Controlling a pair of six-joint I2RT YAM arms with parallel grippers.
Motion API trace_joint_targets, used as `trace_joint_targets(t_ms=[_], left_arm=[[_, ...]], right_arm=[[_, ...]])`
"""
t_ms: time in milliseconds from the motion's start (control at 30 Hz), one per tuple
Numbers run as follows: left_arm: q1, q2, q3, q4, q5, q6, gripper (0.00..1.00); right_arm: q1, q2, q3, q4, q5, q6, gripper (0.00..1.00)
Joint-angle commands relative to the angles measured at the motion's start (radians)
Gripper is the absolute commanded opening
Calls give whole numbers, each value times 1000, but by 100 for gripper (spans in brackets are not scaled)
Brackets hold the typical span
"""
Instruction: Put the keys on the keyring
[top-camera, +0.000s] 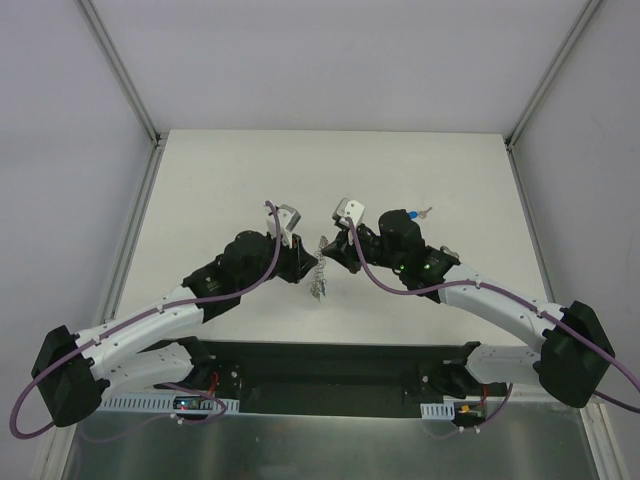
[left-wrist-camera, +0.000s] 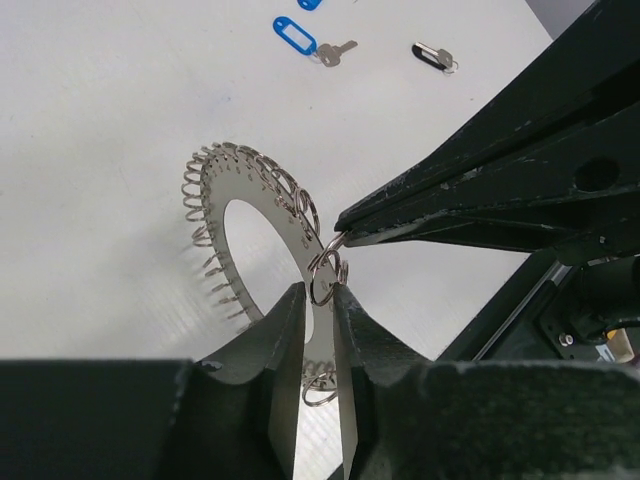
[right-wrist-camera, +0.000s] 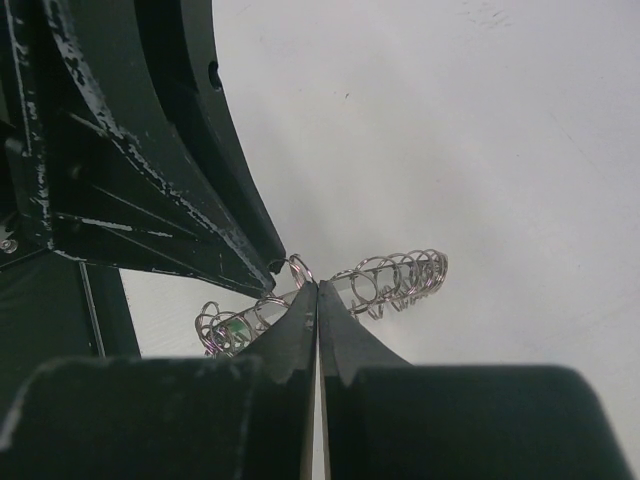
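Filling the floor of the enclosure, the white table (top-camera: 220, 180) is matte and evenly lit. Pale grey walls (top-camera: 60, 150) close it in, and aluminium posts (top-camera: 120, 70) slant away from its far corners at 11 and 1 o'clock. From above, the left arm (top-camera: 150, 320) comes in from 8 o'clock and the right arm (top-camera: 500, 305) from 4 o'clock. Their black wrists meet just below the table's middle.

Between them hangs the keyring (left-wrist-camera: 218, 190), lifted off the surface. It is a flat grey metal loop with a wide round hole, and its rim is crowded with small silver wire rings (right-wrist-camera: 395, 275) that stand out like a wreath. The right wrist camera sees it nearly edge-on.

The left gripper (left-wrist-camera: 318, 335) is closing on the plate's near rim, at 6 o'clock in its own view, with the metal between both fingers. The right gripper (right-wrist-camera: 317, 305) has its fingers pressed together. Their tips pinch one wire ring on the keyring's edge, right beside the left fingertips.

The keys lie flat on the table, well apart from the ring, at 2 o'clock from it in the overhead view. One silver key has a blue oval tag (left-wrist-camera: 297, 36). To its right lies another key with a black tag (left-wrist-camera: 432, 54). A second blue tag is cut off at the top edge of the left wrist view.
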Motion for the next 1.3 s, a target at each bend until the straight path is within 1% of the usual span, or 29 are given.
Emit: trace_joint_targets(t_ms=[0, 33, 133, 167, 500, 600, 667, 700, 800, 833, 967, 1000, 1133, 1200, 1267], left_arm=[[-2, 1, -15, 78, -6, 48, 14], [-1, 0, -21, 79, -5, 56, 10], [-2, -3, -27, 85, 21, 83, 4], [-1, -9, -31, 90, 31, 93, 0], [-5, -60, -64, 107, 228, 291, 0], [-15, -78, -77, 105, 296, 356, 10], [-22, -89, -80, 96, 346, 386, 13], [-24, -92, -80, 87, 360, 424, 16], [-25, -107, -87, 72, 374, 430, 27], [-25, -113, -90, 72, 356, 421, 34], [-24, -187, -119, 98, 188, 384, 36], [-24, -202, -142, 113, 111, 346, 35], [-1, -282, -216, 213, 14, 314, 36], [21, -304, -254, 280, 37, 300, 38], [68, -302, -273, 328, 133, 291, 41]], right_arm=[[2, -35, 16, 74, 1, 13, 1], [4, -35, 14, 74, 4, 13, 1], [2, -35, 14, 73, 13, 16, 1], [1, -33, 16, 74, 14, 17, 1], [-13, -19, 29, 56, 45, 51, 1], [-18, -15, 31, 50, 59, 63, 1], [-21, -12, 32, 50, 56, 66, 1], [-22, -12, 31, 51, 54, 66, 1], [-24, -16, 28, 62, 39, 63, 1], [-25, -18, 23, 65, 33, 63, 1], [-31, -30, 9, 83, 13, 68, 1], [-35, -32, 6, 91, 7, 68, 1], [-39, -41, -7, 117, -44, 60, 1], [-41, -44, -18, 138, -62, 57, 1], [-41, -49, -27, 154, -91, 48, 1]])
